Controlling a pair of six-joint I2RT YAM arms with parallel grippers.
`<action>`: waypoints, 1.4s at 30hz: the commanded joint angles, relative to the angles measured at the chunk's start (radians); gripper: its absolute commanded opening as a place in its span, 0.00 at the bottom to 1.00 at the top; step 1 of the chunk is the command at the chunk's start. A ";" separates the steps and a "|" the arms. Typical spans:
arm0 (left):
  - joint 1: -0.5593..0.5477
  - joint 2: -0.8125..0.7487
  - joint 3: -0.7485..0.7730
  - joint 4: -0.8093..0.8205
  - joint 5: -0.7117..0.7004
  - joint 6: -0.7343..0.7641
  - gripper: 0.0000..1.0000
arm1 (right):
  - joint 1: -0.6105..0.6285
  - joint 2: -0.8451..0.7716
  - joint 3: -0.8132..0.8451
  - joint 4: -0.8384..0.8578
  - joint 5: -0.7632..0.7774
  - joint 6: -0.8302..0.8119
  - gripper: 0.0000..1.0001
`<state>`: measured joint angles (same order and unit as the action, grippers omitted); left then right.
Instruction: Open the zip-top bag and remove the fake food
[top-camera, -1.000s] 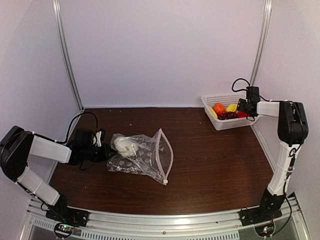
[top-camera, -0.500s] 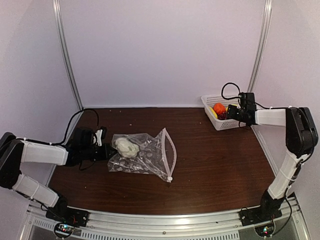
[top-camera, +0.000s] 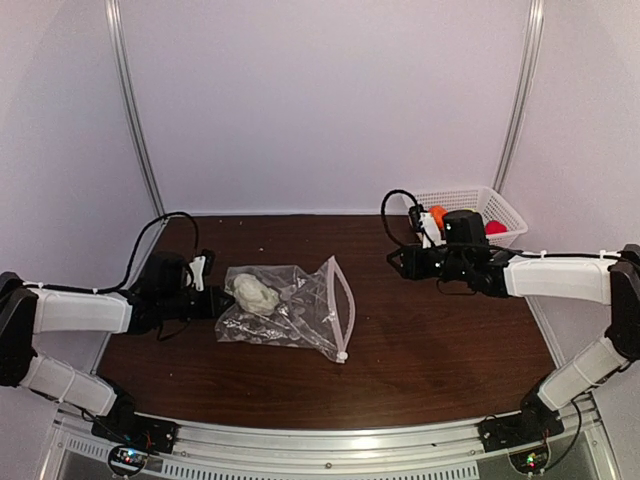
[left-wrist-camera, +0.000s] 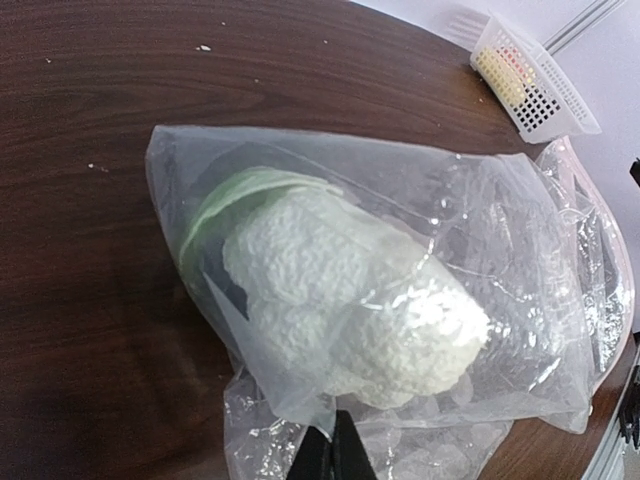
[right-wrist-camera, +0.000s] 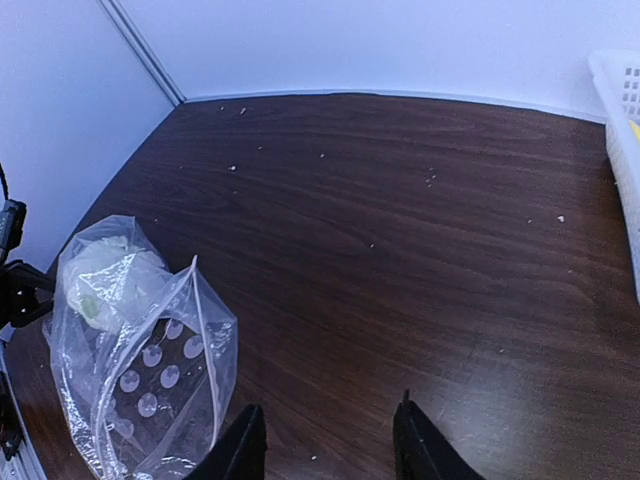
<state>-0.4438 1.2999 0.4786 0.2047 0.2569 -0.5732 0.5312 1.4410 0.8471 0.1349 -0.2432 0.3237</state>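
Observation:
The clear zip-top bag (top-camera: 295, 318) lies on the left part of the table, its zip-strip mouth (top-camera: 344, 305) gaping open toward the right. A white bumpy fake food piece (top-camera: 254, 293) with a green rim sits inside at the bag's closed end; it also shows in the left wrist view (left-wrist-camera: 350, 300) and the right wrist view (right-wrist-camera: 108, 281). My left gripper (top-camera: 211, 303) is shut on the bag's plastic (left-wrist-camera: 400, 200) at that closed end, jaws together (left-wrist-camera: 335, 458). My right gripper (top-camera: 398, 262) is open and empty (right-wrist-camera: 328, 440), over bare table to the right of the bag's mouth (right-wrist-camera: 190, 330).
A white mesh basket (top-camera: 510, 222) stands at the back right corner with orange (top-camera: 437, 215) and red (top-camera: 494, 228) toy pieces in it. Its edge shows in the right wrist view (right-wrist-camera: 622, 110) and it appears in the left wrist view (left-wrist-camera: 530, 80). White walls enclose the table.
My right arm has swung from over the basket to the left, out over the table's middle toward the bag's mouth. The left gripper has kept its hold; the bag shifted slightly.

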 joint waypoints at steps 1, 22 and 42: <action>-0.011 -0.006 -0.003 0.011 -0.007 0.021 0.00 | 0.098 0.002 -0.050 0.028 -0.097 0.032 0.39; -0.022 0.048 0.035 0.025 0.026 0.031 0.00 | 0.303 0.330 0.031 0.276 -0.094 -0.187 0.24; 0.138 0.037 0.033 0.063 0.081 -0.091 0.51 | 0.340 0.519 0.072 0.409 -0.058 -0.371 0.65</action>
<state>-0.3405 1.3426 0.5190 0.2134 0.3275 -0.6197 0.8684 1.9331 0.9234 0.4923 -0.3126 -0.0139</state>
